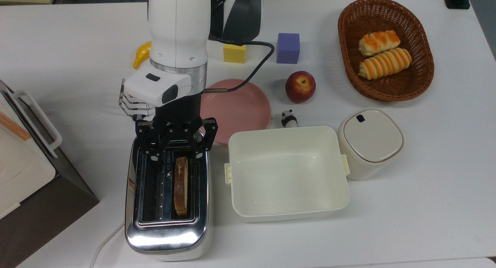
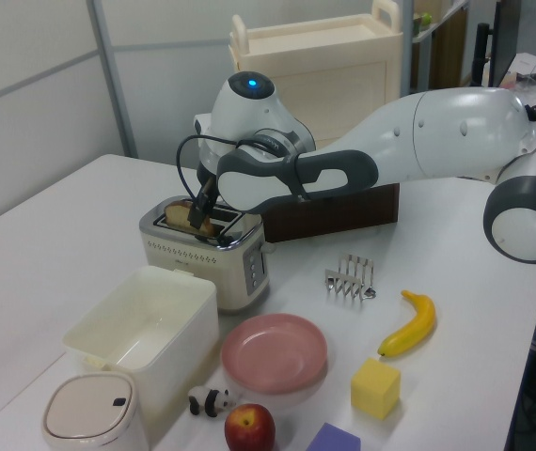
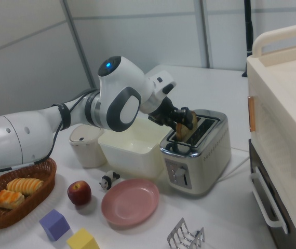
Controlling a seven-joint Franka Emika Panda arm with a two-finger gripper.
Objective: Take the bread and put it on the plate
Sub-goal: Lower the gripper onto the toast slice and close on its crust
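Standing edge-on in a slot of the chrome toaster [image 1: 167, 206] on the white worktop [image 1: 387, 206], thin brown-crusted bread slice [image 1: 180, 184], black gripper [image 1: 175, 154] above, fingers apart to straddle it; round pink plate [image 1: 242, 105] empty just beside.

I see a white table [image 1: 426, 190] | on it: toaster [image 1: 166, 221], cream tub [image 1: 286, 171], lidded canister [image 1: 370, 142], pink plate [image 1: 240, 107], apple [image 1: 300, 86], panda figure [image 1: 288, 118], wicker basket [image 1: 422, 72], purple block [image 1: 288, 47], yellow block [image 1: 234, 53], banana [image 1: 141, 52], toast rack [image 1: 130, 103]
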